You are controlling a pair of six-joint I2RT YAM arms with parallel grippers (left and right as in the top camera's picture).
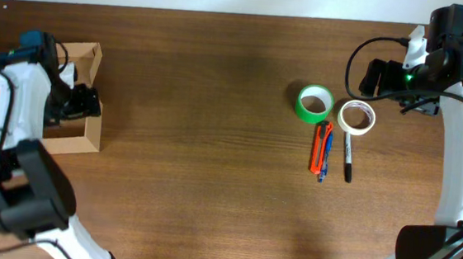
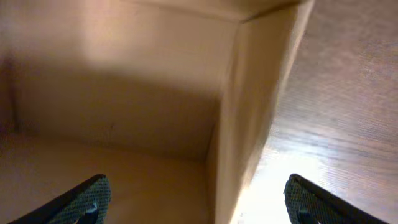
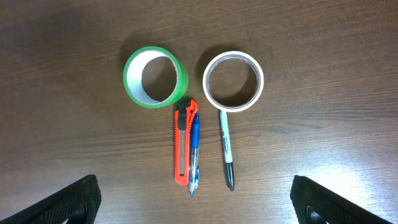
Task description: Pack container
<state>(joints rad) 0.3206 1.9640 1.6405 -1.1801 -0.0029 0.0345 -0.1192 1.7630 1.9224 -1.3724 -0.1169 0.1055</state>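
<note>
The container (image 1: 71, 143), a plain tan cardboard box, sits open at the left end of the desk (image 1: 214, 145), well apart from everything meant to go into it. Its flap cannot be made out under the arm. The left gripper (image 1: 79, 103) hangs over it. In the left wrist view its fingers (image 2: 87, 199) are spread wide and straddle the box's side wall, one over the bare interior and one over the wood outside. This looks like a stance for grasping the box by that wall. The inside that shows is empty, so the packing appears not yet begun.

The right gripper (image 3: 202, 205) hovers above the supplies with its fingers wide apart and nothing between them, holding still.

The green tape roll (image 3: 130, 81) and the white tape roll (image 3: 206, 82) lie flat, just beside each other. Below them lie an orange utility knife (image 3: 181, 146), a black marker (image 3: 227, 152) and a blue pen (image 3: 194, 155). The pen rests against the knife and the marker lies a little apart. All three run parallel, a tidy layout that leaves each one reachable from above.

The desk is dark brown wood grain, smooth, with soft glare. Beyond its far edge only a pale strip shows; whether it is wall or floor cannot be told.
</note>
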